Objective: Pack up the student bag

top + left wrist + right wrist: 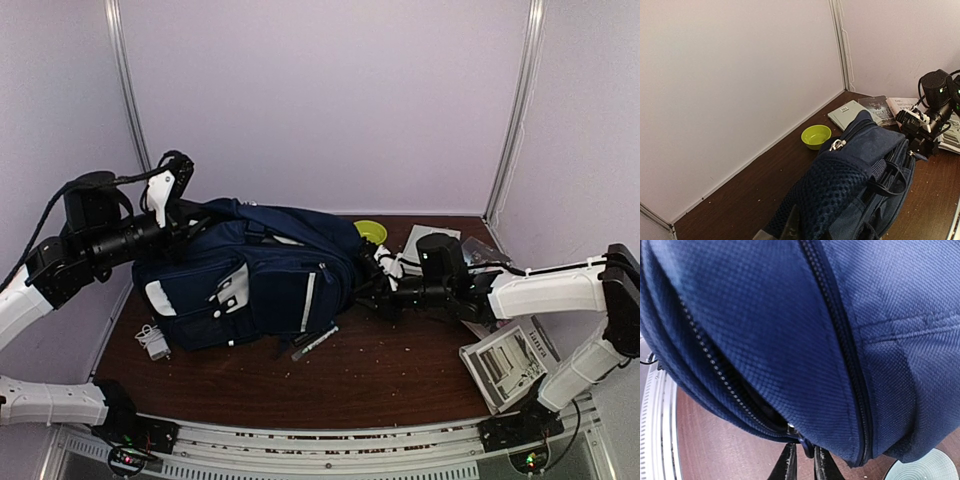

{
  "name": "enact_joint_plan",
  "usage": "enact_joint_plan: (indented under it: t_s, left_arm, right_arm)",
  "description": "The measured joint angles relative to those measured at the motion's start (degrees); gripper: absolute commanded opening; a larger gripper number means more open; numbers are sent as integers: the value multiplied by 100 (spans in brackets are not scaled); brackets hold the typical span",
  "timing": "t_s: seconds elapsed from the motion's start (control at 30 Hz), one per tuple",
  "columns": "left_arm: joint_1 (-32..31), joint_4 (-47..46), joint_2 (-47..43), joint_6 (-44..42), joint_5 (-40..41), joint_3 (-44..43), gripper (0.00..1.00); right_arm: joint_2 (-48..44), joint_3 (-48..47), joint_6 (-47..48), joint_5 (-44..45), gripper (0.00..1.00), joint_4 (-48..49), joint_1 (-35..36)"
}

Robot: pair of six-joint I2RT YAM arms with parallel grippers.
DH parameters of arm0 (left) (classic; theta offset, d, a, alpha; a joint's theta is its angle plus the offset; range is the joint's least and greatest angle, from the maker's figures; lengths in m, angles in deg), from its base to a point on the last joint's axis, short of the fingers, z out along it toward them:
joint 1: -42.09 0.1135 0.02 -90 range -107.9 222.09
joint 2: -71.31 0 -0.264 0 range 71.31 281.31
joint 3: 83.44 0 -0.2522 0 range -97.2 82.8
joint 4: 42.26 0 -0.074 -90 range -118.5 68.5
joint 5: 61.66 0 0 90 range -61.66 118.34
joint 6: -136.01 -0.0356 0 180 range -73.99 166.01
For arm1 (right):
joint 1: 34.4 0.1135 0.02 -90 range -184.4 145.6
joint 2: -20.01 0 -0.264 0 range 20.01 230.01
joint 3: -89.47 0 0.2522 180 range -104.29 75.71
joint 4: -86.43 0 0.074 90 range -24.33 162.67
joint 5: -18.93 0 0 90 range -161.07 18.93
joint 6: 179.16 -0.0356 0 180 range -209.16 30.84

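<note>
The student bag (765, 340) is matt navy cloth in a coarse, grainy weave, with open mesh padding on its back. Under it, the counter (380, 370) is smooth dark wood with a faint sheen. Behind the bag, the lime bowl (816, 135) looks like glossy plastic. To the bag's right, the booklets (505, 365) are printed paper.

Left arm (95, 240) and right arm (545, 290) — white shells, black joints, black cables behind the dark fingers (786, 467).

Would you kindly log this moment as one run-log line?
left gripper: shut on student bag top edge | right gripper: fingertips flanking zipper pull, grip unclear | zipper: partly open | outside: green bowl, booklets
</note>
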Motion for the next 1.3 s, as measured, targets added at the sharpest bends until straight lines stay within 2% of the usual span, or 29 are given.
enact_joint_plan:
  t_s: [0.47,0.73,1.1,1.17,1.3]
  left_arm:
    - [0,0,20,-4,-98,-4,0]
    - [22,-4,70,-4,-155,-26,0]
    - [37,4,127,-2,-175,-96,0]
    - [37,7,131,-2,-188,-96,0]
    - [37,2,131,0,-199,-96,0]
  right_arm:
    - [92,-131,400,334,21,-59,-111]
    - [238,-203,354,315,27,55,-66]
    - [457,-203,105,407,29,546,-28]
    - [507,-203,85,461,26,616,-24]
    - [531,-203,72,601,10,754,-9]
